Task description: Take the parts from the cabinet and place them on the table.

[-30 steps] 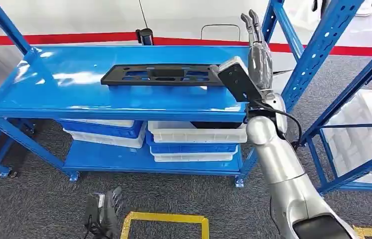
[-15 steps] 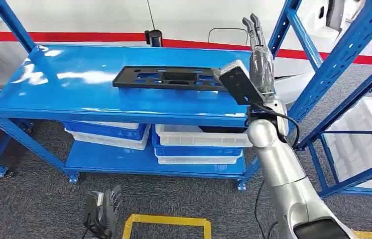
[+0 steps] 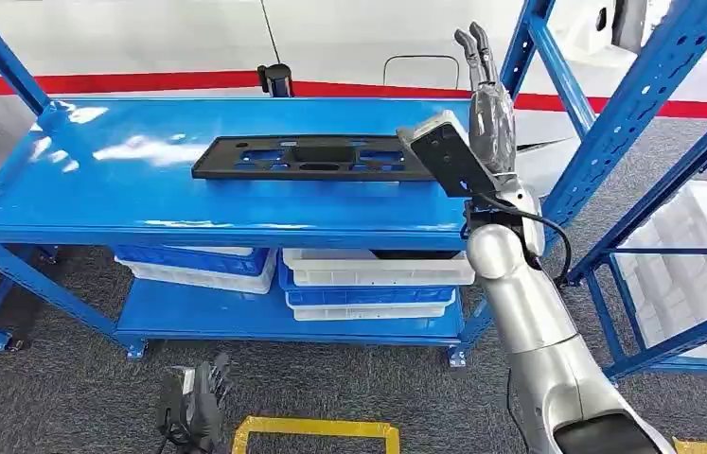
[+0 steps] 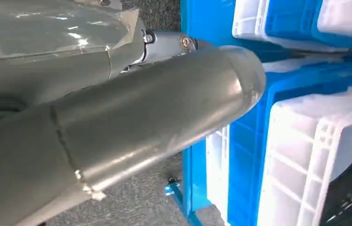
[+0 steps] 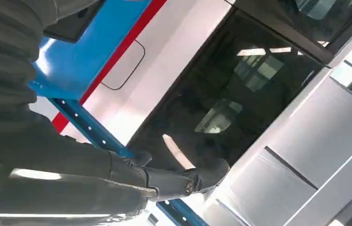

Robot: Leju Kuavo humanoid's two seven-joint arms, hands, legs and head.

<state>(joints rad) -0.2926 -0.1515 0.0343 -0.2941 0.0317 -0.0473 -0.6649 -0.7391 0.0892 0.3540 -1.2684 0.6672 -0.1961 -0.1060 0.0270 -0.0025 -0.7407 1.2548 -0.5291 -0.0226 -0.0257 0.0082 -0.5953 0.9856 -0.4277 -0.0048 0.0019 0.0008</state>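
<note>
With the right hand (image 3: 489,104) raised, fingers straight and empty beside the black part (image 3: 307,156) on the shelf (image 3: 94,203), lower it and grip that near end squarely.

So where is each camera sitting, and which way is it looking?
Head view: high on the robot, looking forward and down at the blue shelf with the black part on top; the raised right hand and low left hand show.
Left wrist view: behind the left hand, facing the white bins.
Right wrist view: behind the right hand, facing up past a blue post.
Head and left wrist views share the bins.
</note>
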